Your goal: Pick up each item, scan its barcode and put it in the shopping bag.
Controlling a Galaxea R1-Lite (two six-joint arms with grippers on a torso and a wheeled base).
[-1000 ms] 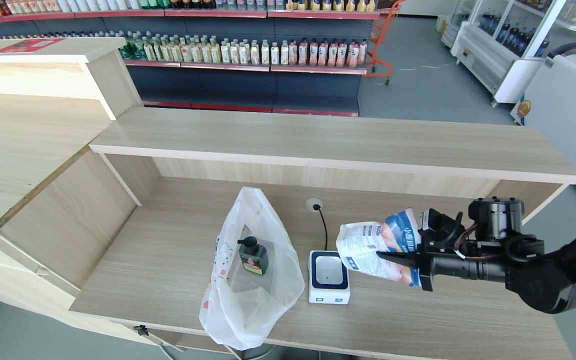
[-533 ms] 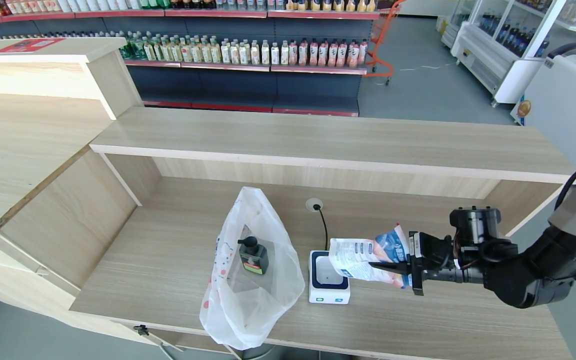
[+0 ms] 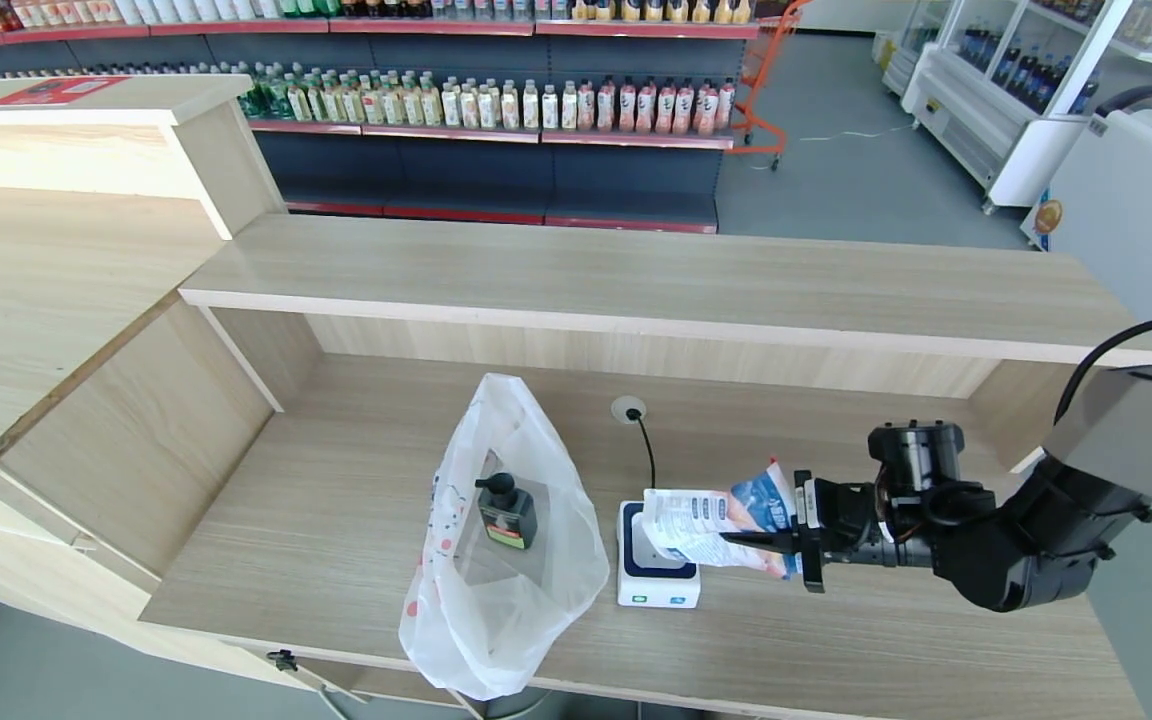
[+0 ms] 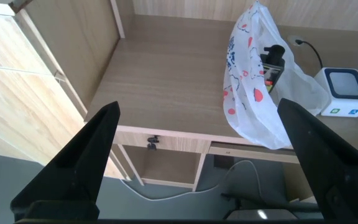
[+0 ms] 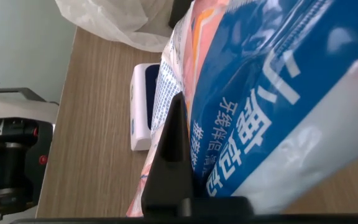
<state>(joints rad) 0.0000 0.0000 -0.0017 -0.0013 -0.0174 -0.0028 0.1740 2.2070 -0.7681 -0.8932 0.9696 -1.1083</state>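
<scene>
While the scan step is in hand, we hold the dental floss packet (image 3: 706,512) over the scanner (image 3: 658,588).
The left pincer (image 4: 196,106) gapes wide, idle. The shopping bag (image 3: 546,570) sits well beyond the right pincer (image 3: 756,535) tips. That pincer clamps the packet just above the scanner; next, we judge, the barcode must face the window, then bagging.

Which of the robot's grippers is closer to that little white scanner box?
Right. The right gripper holds a dental floss packet just over the scanner. The left gripper hangs open off the counter's front edge, beyond the shopping bag.
</scene>
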